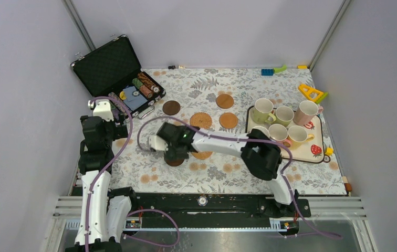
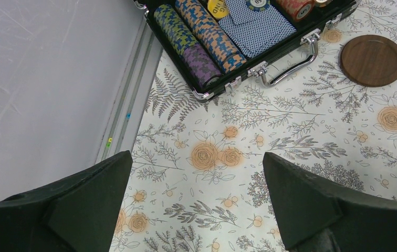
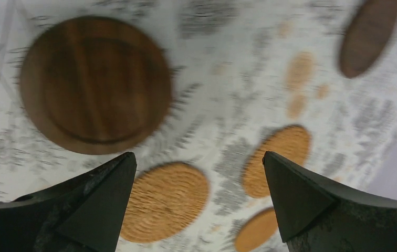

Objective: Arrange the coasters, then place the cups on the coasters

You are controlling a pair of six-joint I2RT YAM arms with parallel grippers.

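Observation:
My right gripper (image 1: 173,151) hangs open and empty over a dark wood coaster (image 1: 174,162) at the table's middle left. The right wrist view is blurred: my gripper (image 3: 197,157) has that dark coaster (image 3: 95,84) just ahead of its left finger, a woven coaster (image 3: 165,202) below the gap, and two more tan coasters (image 3: 278,160) beyond. A second dark coaster (image 1: 171,107) and three tan ones (image 1: 225,101) lie farther back. Several cups (image 1: 262,111) stand on the tray (image 1: 314,152) at right. My left gripper (image 2: 196,155) is open over bare cloth.
An open black poker-chip case (image 1: 113,65) sits at the back left, its handle (image 2: 291,65) facing my left gripper. Toy blocks (image 1: 273,70) and a yellow toy (image 1: 312,93) lie at the back right. White walls close in on both sides.

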